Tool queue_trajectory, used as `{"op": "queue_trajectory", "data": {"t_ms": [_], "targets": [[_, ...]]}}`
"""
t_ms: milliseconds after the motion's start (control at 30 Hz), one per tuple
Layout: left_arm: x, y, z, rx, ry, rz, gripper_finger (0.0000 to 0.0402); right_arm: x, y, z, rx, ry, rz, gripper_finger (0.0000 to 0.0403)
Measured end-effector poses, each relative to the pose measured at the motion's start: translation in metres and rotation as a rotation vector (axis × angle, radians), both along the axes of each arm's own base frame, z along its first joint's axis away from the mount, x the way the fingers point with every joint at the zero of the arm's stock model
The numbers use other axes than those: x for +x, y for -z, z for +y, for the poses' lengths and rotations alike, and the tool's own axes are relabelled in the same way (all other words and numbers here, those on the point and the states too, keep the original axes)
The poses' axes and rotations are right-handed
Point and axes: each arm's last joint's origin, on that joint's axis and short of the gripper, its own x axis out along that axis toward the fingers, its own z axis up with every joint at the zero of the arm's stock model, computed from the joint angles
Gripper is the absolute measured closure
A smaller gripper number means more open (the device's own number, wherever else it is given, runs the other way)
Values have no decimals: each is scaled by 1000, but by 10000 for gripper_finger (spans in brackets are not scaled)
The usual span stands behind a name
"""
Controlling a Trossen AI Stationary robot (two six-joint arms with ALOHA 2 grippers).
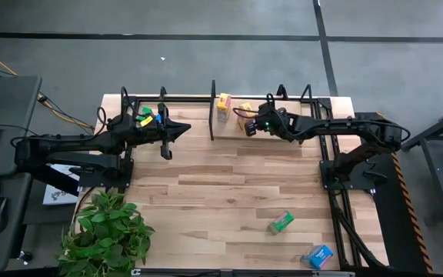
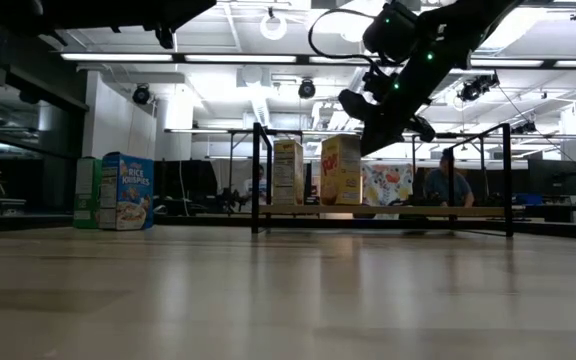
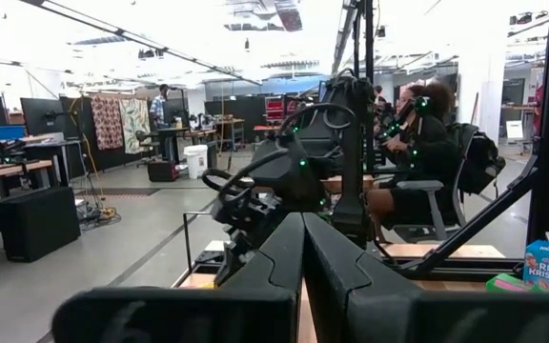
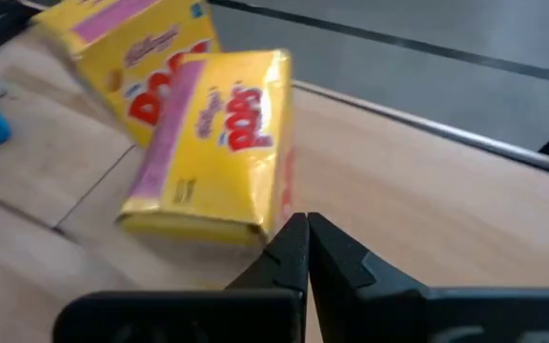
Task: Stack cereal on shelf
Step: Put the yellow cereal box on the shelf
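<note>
Shelf (image 1: 283, 98), two yellow cereal boxes (image 1: 234, 107) on it

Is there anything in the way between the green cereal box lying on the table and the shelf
Nothing visible. The green box lies on bare tabletop, with open wood up to the shelf. The right gripper hangs shut by the yellow boxes there.

The left arm reaches in from its side, its pincer (image 1: 181, 129) pressed shut, fingers (image 3: 298, 250) meeting edge to edge. Opposite, the right arm stretches toward it, raised, its pincer (image 1: 249, 128) likewise closed and holding nothing.
</note>
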Motion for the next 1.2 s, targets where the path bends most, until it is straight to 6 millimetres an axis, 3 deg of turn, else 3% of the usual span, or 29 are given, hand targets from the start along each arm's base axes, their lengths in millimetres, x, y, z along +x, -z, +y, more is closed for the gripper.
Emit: {"op": "queue_trajectory", "data": {"t_ms": [400,667,800,933,1033,1200], "targets": [[0,0,0,0,0,-3,401,10,1,23,38,-60,-50,403],[0,0,0,1,0,-3,402,35,21,29,55,-142,-118,403],[0,0,0,1,0,-2,401,38,23,29,52,-175,-119,403],[0,1,0,-2,0,6,401,32,13,34,90,-245,-115,403],[0,1,0,-2,0,8,401,16,5,42,138,-253,-30,403],[0,0,0,-1,0,2,402,-12,-4,48,103,-59,116,403]]}}
